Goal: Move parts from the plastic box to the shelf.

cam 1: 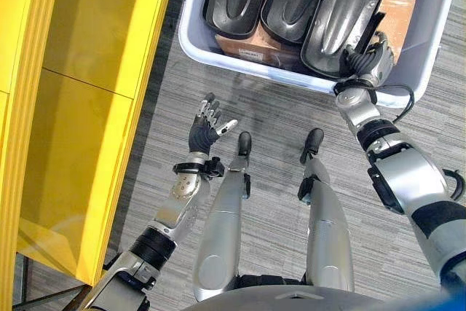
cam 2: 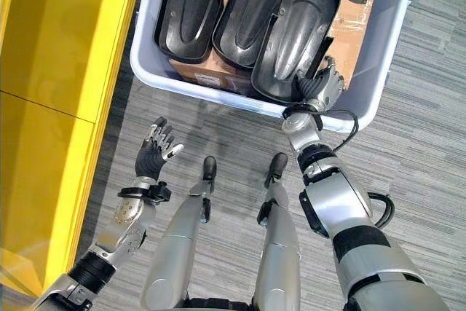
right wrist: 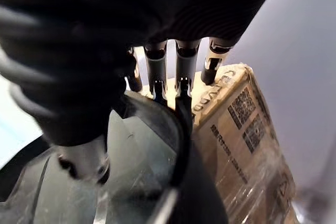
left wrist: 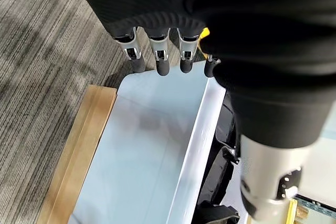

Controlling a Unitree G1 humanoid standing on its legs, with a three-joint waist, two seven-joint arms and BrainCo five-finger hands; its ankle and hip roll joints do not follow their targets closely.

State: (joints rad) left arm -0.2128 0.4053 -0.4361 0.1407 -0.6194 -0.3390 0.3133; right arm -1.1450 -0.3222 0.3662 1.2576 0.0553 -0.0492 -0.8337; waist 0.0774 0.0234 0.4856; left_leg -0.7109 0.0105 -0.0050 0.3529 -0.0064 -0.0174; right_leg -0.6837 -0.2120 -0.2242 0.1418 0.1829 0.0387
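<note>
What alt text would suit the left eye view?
The right hand touches the end of a black part in the plastic box. The open left hand hangs over the floor by the yellow shelf.

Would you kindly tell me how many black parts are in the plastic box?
3, side by side: left part, middle part, right part touched by the right robot hand. Others may lie hidden beneath.
</note>
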